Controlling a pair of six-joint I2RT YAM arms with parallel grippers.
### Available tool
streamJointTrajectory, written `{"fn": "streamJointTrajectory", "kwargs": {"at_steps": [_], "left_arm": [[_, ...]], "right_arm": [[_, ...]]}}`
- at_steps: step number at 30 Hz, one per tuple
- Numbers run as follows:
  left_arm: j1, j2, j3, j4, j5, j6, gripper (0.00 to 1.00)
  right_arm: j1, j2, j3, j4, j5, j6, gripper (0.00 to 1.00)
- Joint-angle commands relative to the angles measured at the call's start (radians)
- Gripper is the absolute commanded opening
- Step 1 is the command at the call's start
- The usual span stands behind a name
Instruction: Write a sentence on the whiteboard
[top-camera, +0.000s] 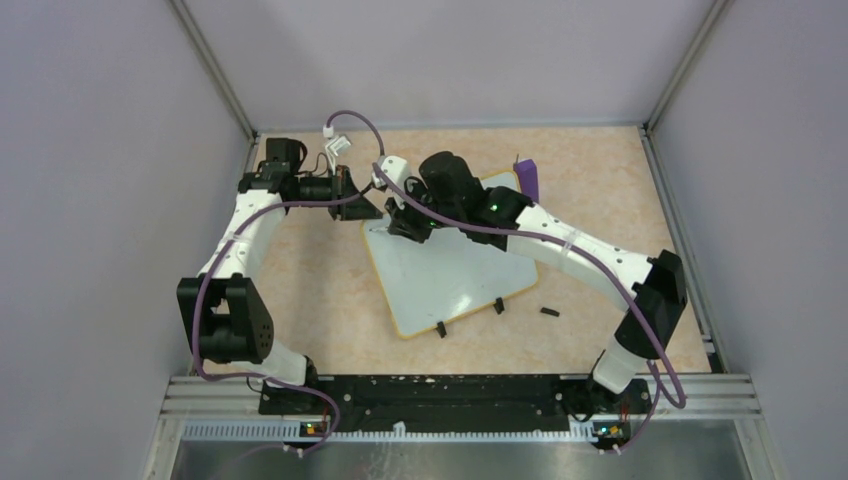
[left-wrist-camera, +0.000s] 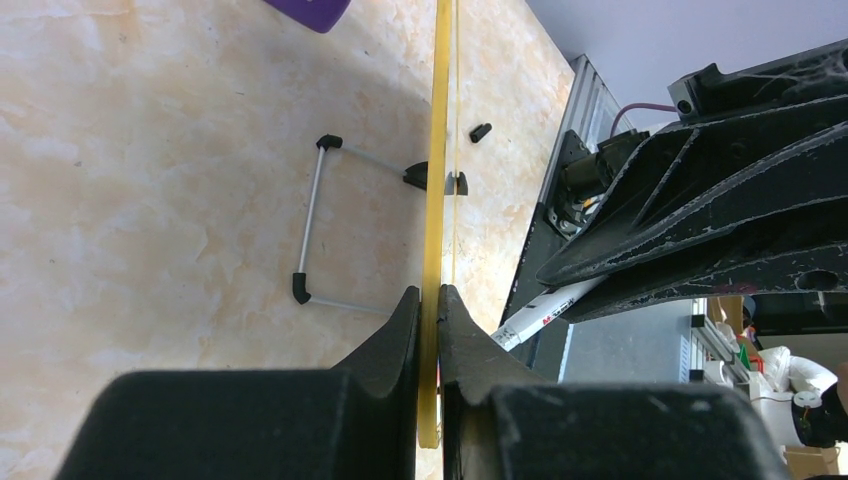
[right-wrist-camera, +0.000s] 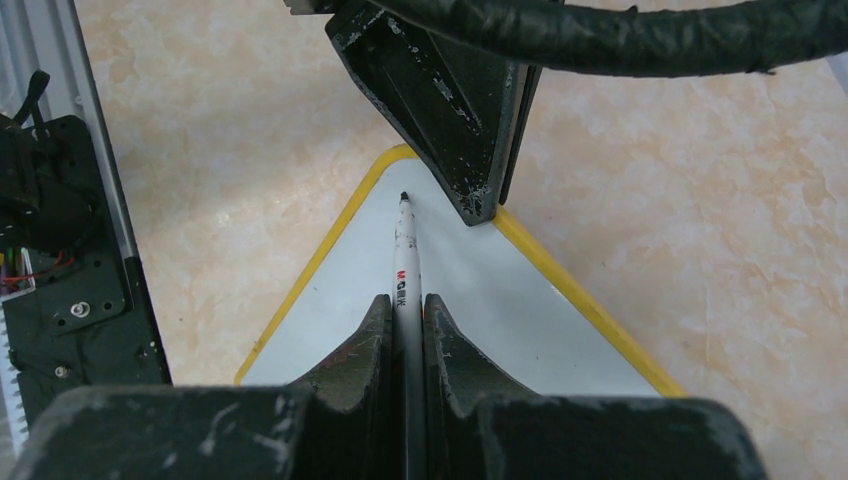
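Whiteboard (top-camera: 455, 275): one corner lies between both grippers.
Left gripper (left-wrist-camera: 428, 292): fingers pinched tight on the Whiteboard's yellow rim.
Right gripper (right-wrist-camera: 407, 300): clamped around the Marker, just beside the Left gripper.
Marker (right-wrist-camera: 404, 250): juts ahead of the right fingers, tip seemingly touching the board.

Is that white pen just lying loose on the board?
No, the pen is clamped between the right arm's fingers, its tip near the whiteboard corner.
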Motion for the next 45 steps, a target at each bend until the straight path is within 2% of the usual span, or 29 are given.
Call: {"fn": "streamJointTrajectory", "kwargs": {"at_steps": [1, 21, 32, 45], "left_arm": [[0.000, -0.020, -0.002, 0.023, 0.004, 0.000, 0.00], [0.000, -0.013, -0.001, 0.023, 0.000, 0.002, 0.00], [0.001, -0.016, -0.002, 0.023, 0.003, 0.001, 0.00], [0.001, -0.027, -0.010, 0.025, 0.000, 0.001, 0.00]], "right_arm": [[0.012, -0.022, -0.016, 0.043, 0.012, -0.007, 0.00], [0.018, -0.077, -0.165, 0.052, -0.059, 0.002, 0.00], [0.022, -0.121, -0.086, 0.048, -0.072, 0.033, 0.00], [0.020, -0.087, -0.047, 0.093, 0.022, 0.050, 0.00]]}}
